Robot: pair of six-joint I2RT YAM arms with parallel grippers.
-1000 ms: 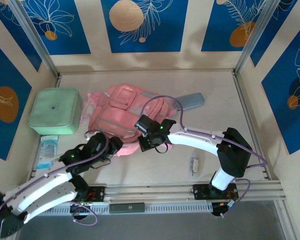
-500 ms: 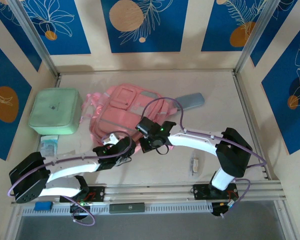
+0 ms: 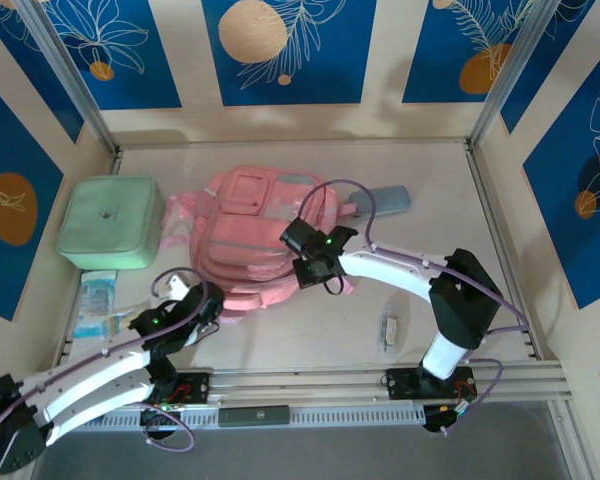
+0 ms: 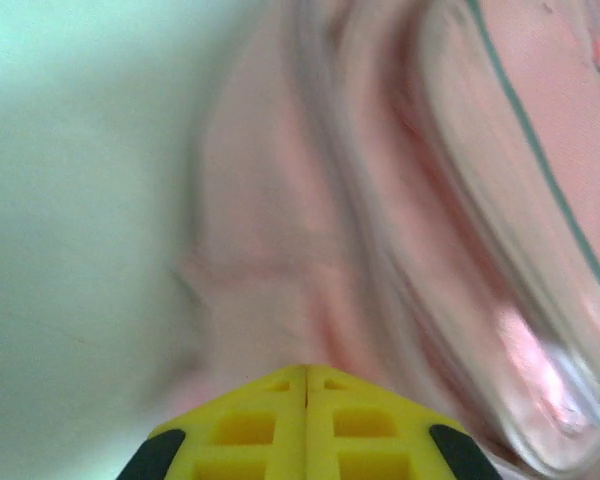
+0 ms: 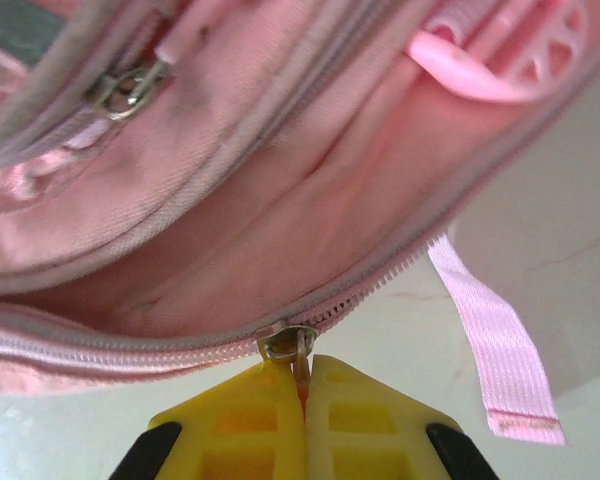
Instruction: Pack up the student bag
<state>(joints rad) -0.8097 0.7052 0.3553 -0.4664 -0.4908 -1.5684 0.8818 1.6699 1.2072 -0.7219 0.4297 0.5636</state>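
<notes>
You have the bag [image 3: 245,235] lying flat with its front pockets up; the mint case [image 3: 110,222] sits just off its left side and a grey pouch [image 3: 385,200] lies just beside its far-right side. Your right gripper [image 5: 305,365] is at the bag's near edge, jaws pinched tight on the metal zip pull [image 5: 288,343] — a strap [image 5: 495,360] of pink webbing trails from the bag close by. Your left gripper [image 4: 306,372] is at the bag's near-left corner, jaws almost shut with nothing visible between them — blurred pink fabric lies just beyond.
</notes>
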